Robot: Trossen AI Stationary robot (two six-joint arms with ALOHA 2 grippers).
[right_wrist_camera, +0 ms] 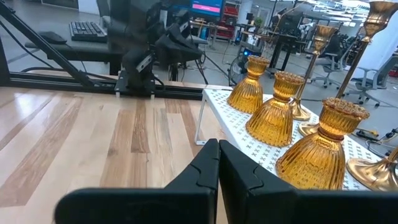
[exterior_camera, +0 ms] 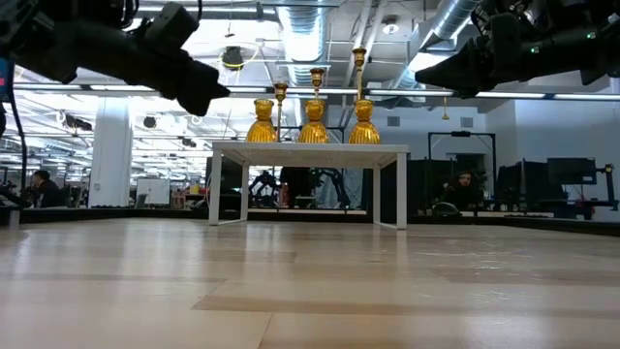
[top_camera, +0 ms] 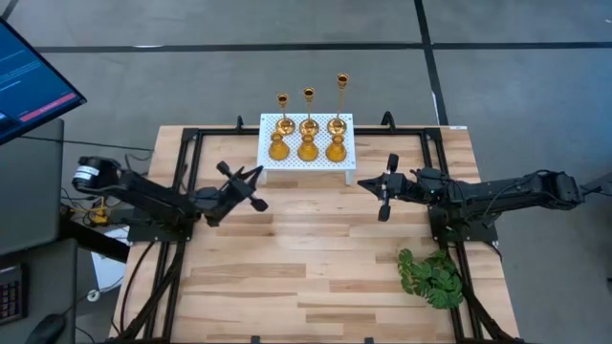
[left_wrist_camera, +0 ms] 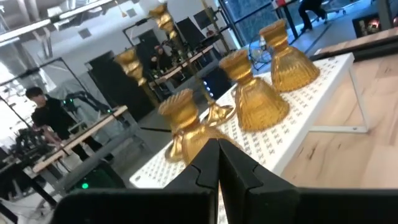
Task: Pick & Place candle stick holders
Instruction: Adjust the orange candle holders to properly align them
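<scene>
Six gold candle stick holders stand on a white perforated stand (top_camera: 308,162) at the table's far middle. Three squat ribbed ones (top_camera: 307,149) form the near row, and three slim sticks (top_camera: 309,119) on round bases rise behind them. My left gripper (top_camera: 251,186) hovers shut to the left of the stand, above the table and pointing toward it; its wrist view shows the squat holders (left_wrist_camera: 255,99) just ahead. My right gripper (top_camera: 376,186) hovers shut to the right of the stand, the squat holders (right_wrist_camera: 273,115) beside its fingers. Neither gripper holds anything.
A green leafy plant (top_camera: 432,277) lies near the table's front right. Black frame rails (top_camera: 182,191) run along the left and right sides of the wooden table. A monitor (top_camera: 29,81) stands off the table's far left. People sit in the room beyond.
</scene>
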